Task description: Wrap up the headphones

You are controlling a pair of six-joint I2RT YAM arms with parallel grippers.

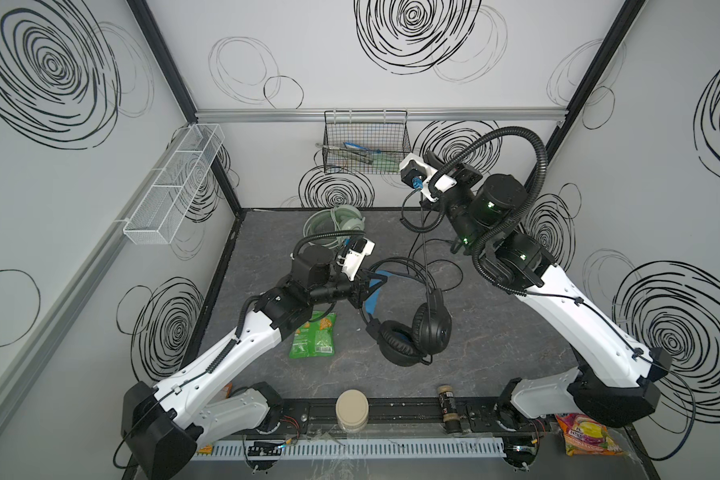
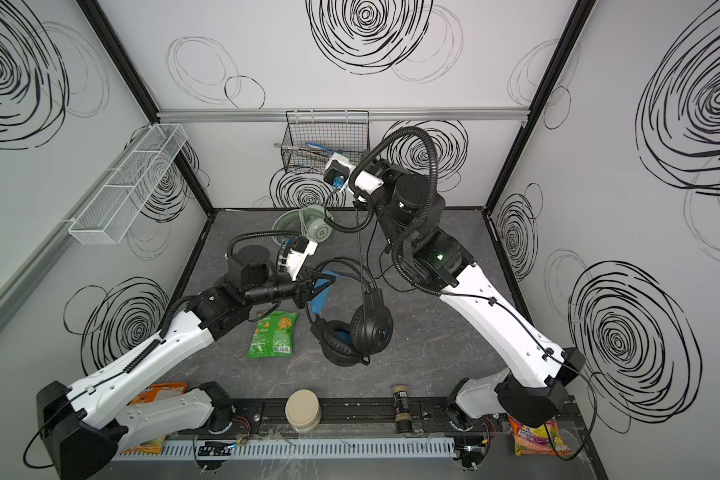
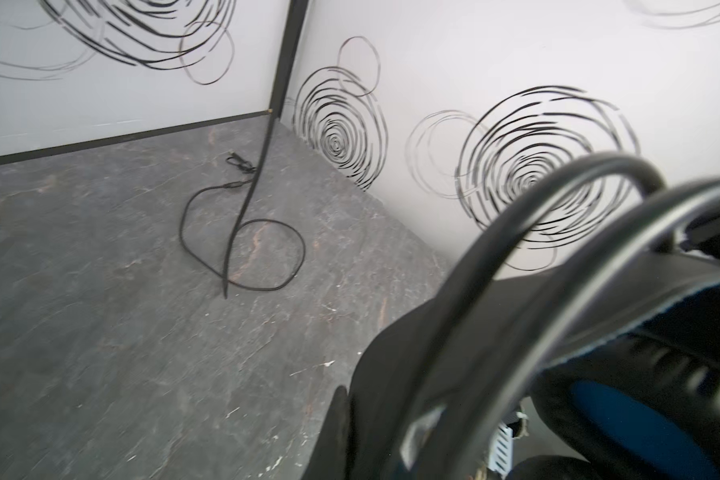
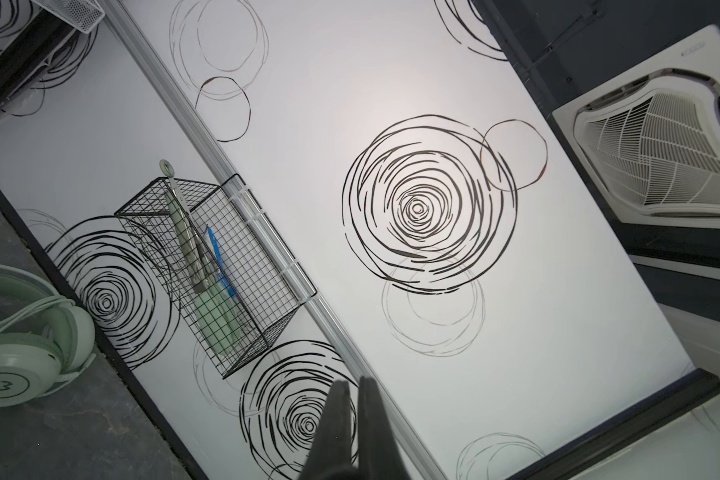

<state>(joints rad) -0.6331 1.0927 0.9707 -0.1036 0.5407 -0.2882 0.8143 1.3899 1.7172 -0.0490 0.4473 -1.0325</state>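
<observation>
L: left gripper [image 1: 376,277] sits mid-frame in both top views. Its jaws are clamped with almost no gap on the blue-lined headband of the black headphones [image 1: 416,332]. The left wrist view shows the band and a turn of cable close up and blurred, so it adds no detail on the contact.

The earcups sit lower right of that gripper, at frame centre, just right of the green snack bag [image 1: 313,334]. I can't tell whether they rest on the table [image 1: 495,345] or hang just clear of it.

R: right gripper [image 4: 353,382] is raised high, upper centre-right in both top views, in front of the black wire basket [image 1: 364,143]. Its fingers are pressed together, with only a sliver between the tips in the right wrist view.

The black cable [image 3: 250,191] runs straight and taut from the black headphones' earcup up to this gripper and ends under the wrist, so it reads as pinched there. The pinch point itself is hidden. The rest of the cable lies in slack loops on the table, right of centre toward the back, with the plug end flat.

The mint-green headphones [image 1: 336,222] are on the table at the back, upper centre, just behind the left wrist. Their pale cable is looped over the band. Neither gripper touches them.
</observation>
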